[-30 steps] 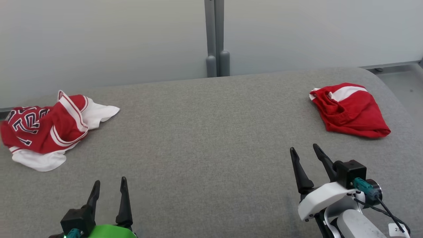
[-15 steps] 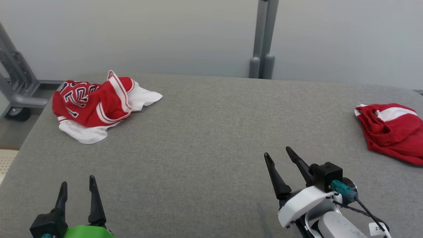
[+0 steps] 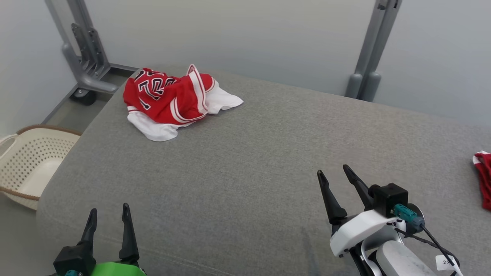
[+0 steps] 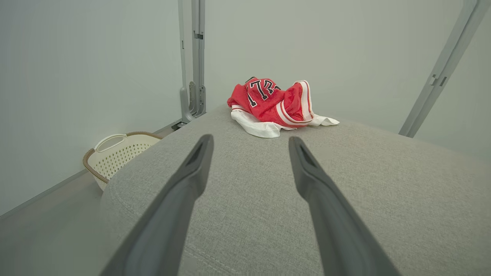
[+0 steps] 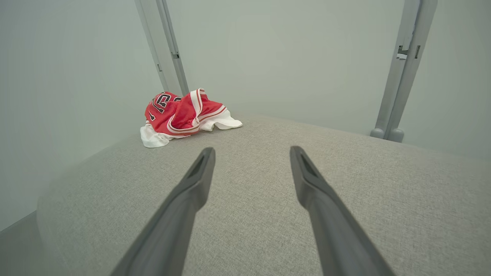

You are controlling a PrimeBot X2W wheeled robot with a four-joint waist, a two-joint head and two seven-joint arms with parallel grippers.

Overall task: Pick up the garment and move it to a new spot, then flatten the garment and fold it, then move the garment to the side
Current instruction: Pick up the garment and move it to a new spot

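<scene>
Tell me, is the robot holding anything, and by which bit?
Nothing is held. The left gripper and right gripper are open and empty; the red jersey lies untouched on the grey cushion.

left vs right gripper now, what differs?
The left gripper sits on a green housing; the right gripper on a white housing with a teal plug. The left points nearly straight up the head view; the right leans left. Shared: both open, empty, over the grey cushion.

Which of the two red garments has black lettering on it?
The crumpled jersey at the far left corner; the other garment, at the right edge, shows none.
</scene>
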